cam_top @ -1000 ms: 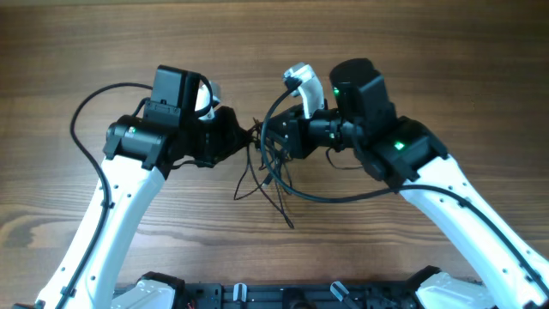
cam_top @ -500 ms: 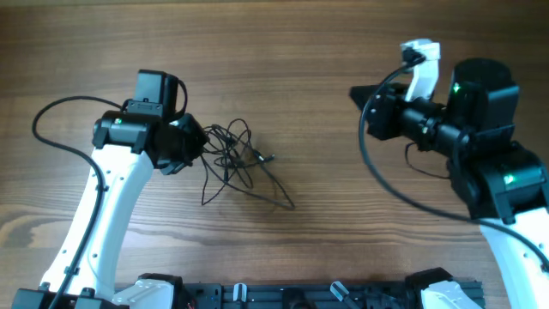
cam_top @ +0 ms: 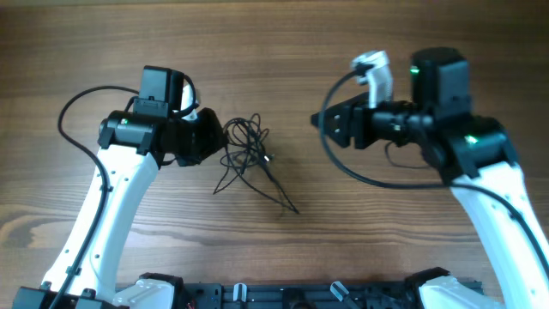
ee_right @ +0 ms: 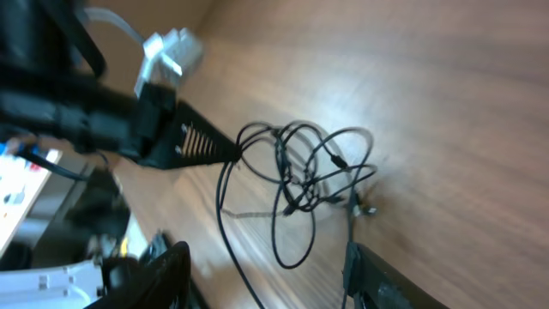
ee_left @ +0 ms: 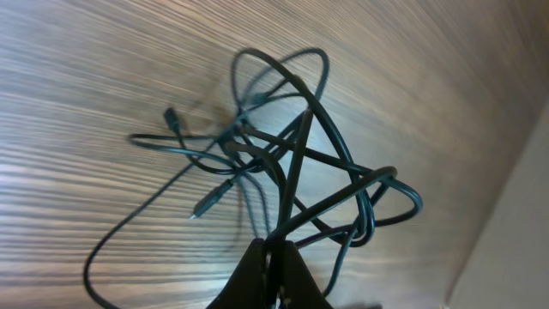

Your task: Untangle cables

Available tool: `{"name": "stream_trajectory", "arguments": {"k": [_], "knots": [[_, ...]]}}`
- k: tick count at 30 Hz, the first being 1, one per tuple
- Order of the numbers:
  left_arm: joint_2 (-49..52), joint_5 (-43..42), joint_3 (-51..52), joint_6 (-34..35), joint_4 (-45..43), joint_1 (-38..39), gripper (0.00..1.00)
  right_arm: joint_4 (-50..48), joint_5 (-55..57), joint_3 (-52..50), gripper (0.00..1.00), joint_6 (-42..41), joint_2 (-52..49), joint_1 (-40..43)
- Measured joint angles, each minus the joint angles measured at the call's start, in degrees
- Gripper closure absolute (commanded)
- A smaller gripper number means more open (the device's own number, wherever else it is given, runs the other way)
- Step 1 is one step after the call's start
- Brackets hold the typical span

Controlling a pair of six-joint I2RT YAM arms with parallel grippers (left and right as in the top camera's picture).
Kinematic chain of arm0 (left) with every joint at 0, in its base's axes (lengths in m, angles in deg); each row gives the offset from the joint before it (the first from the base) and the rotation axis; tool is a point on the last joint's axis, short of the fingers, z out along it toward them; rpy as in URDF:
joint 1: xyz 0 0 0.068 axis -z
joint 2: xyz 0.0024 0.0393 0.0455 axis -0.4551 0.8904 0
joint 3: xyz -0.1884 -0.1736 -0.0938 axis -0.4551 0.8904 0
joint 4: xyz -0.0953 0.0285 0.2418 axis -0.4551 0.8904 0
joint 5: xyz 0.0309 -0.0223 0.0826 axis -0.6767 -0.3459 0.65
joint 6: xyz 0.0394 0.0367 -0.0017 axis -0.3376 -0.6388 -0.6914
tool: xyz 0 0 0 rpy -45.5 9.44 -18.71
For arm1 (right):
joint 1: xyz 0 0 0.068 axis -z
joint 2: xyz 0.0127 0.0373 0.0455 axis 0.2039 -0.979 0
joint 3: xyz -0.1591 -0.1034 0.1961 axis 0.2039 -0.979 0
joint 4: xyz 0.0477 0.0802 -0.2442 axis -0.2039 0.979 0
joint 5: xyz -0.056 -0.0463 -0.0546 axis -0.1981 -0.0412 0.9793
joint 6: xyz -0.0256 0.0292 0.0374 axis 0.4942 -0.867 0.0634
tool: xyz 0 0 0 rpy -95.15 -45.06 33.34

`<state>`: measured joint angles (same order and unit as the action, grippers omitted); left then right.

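- Cables (cam_top: 247, 153) are recorded as a small loose knot held up above the bench (cam_top: 283, 51), toward 9 o'clock of centre, with free ends trailing to 5 o'clock.
- Left gripper (cam_top: 214, 142) is clamped on a strand at the knot's 9 o'clock edge.
- Right gripper (cam_top: 322, 122) is spread wide and empty, well apart at 3 o'clock.
- Cords are judged light, limp and thin, so one pull may drag the whole bundle.
- A hold on an outer loop is advised, not the core.
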<state>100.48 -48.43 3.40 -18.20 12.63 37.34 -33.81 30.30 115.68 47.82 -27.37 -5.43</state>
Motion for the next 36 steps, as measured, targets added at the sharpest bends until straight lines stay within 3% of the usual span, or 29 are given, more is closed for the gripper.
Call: {"name": "stream_trajectory", "arguments": {"k": [3,4,5,9,16,25,36], "knots": [[0.0,-1.7,0.0,-1.4,-0.6,1.3,0.96,0.2,-0.6,0.0,0.30,1.2,-3.3,-2.4],[0.0,-2.1,0.0,-1.8,-0.8,1.8,0.96,0.1,-0.6,0.0,0.19,1.6,-4.3,-3.4],[0.0,-2.4,0.0,-2.1,-1.0,2.3,0.96,-0.1,-0.6,0.0,0.00,2.0,-5.2,-4.4],[0.0,-2.7,0.0,-2.6,-1.4,2.9,0.96,-0.6,0.5,0.0,0.00,0.9,-7.6,-7.0],[0.0,-1.7,0.0,-2.5,-1.4,2.9,0.96,1.6,8.5,0.0,0.00,-9.7,-9.8,-7.3],[0.0,3.9,0.0,7.0,-0.9,2.9,0.96,1.7,11.9,0.0,0.00,-21.7,-11.5,-7.3],[0.0,5.1,0.0,8.5,-1.0,8.7,0.96,2.1,12.2,-0.8,0.00,-24.7,-13.7,-7.3]]}}
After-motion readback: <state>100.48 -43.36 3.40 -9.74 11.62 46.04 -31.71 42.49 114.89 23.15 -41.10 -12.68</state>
